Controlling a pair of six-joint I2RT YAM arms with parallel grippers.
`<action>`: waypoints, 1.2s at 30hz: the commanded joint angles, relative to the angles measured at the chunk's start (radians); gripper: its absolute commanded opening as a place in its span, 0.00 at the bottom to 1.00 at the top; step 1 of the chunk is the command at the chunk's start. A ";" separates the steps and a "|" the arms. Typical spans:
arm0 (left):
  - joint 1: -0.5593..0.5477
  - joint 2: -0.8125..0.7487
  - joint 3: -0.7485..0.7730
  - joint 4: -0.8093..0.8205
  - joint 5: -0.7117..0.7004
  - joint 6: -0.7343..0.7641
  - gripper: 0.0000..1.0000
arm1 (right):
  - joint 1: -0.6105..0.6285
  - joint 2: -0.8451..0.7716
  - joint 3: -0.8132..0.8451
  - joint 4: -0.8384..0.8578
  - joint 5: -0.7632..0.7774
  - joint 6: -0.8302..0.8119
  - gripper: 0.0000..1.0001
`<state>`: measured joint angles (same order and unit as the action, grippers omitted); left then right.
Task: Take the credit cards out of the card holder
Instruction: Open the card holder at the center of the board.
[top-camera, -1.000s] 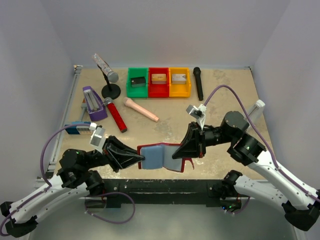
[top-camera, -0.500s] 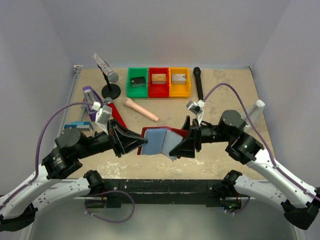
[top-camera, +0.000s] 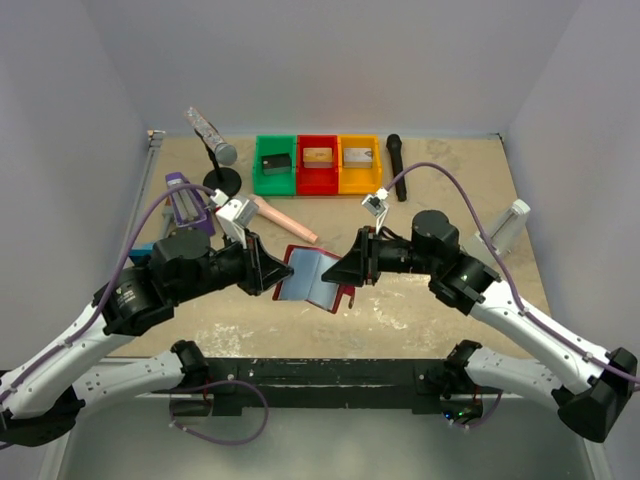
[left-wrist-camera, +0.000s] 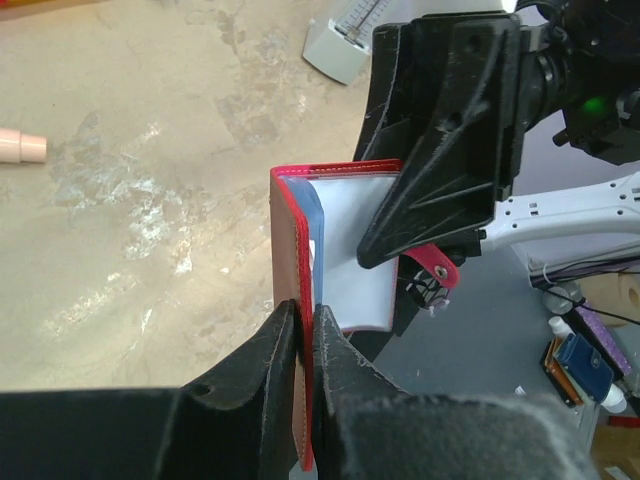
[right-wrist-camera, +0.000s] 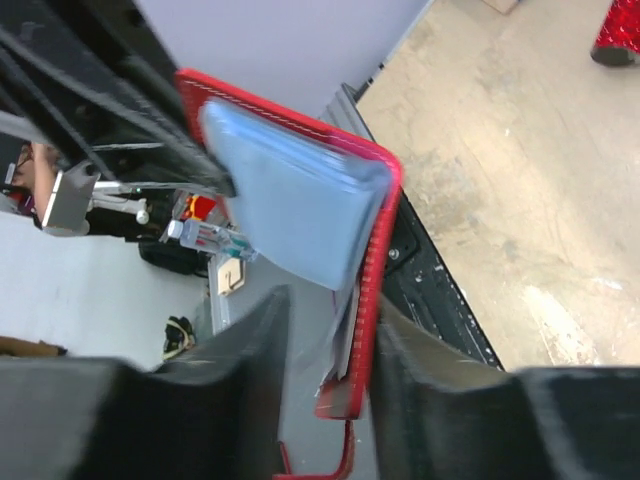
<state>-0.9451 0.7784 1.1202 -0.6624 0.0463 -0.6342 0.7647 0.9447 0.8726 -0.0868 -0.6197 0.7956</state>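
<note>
The dark red card holder (top-camera: 308, 272) hangs open above the table between both arms, its pale blue-grey pockets (left-wrist-camera: 350, 260) facing up. My left gripper (top-camera: 280, 278) is shut on the holder's left cover, and the left wrist view shows the red edge (left-wrist-camera: 296, 300) pinched between the jaws. My right gripper (top-camera: 335, 272) is at the holder's other side. In the right wrist view its jaws (right-wrist-camera: 330, 300) stand apart around the red cover edge (right-wrist-camera: 385, 200) and pocket leaves (right-wrist-camera: 290, 190), with a gap beside the left finger. The red tab (left-wrist-camera: 432, 265) dangles below. The credit cards are hidden.
Green (top-camera: 274, 165), red (top-camera: 318, 163) and yellow (top-camera: 360, 163) bins line the back, with a black microphone (top-camera: 396, 165) to their right. A microphone stand (top-camera: 222, 180), purple object (top-camera: 185, 205) and pink cylinder (top-camera: 290, 222) sit back left. A white object (top-camera: 510, 225) is at the right.
Both arms sank slightly and moved away from the near edge, carrying the card holder above the table. The right gripper let go of its side and now stands around that edge again.
</note>
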 joint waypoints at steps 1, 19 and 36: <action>-0.007 0.012 0.078 -0.034 -0.025 0.008 0.00 | -0.005 0.022 -0.004 0.033 0.046 0.034 0.28; -0.007 0.013 0.066 0.029 0.049 0.007 0.07 | -0.024 0.022 -0.046 0.073 0.018 0.045 0.00; -0.008 0.001 0.061 0.040 0.066 0.014 0.15 | -0.038 0.035 -0.060 0.111 0.000 0.060 0.00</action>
<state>-0.9451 0.7906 1.1637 -0.6903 0.0746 -0.6315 0.7372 0.9806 0.8207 -0.0341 -0.6189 0.8490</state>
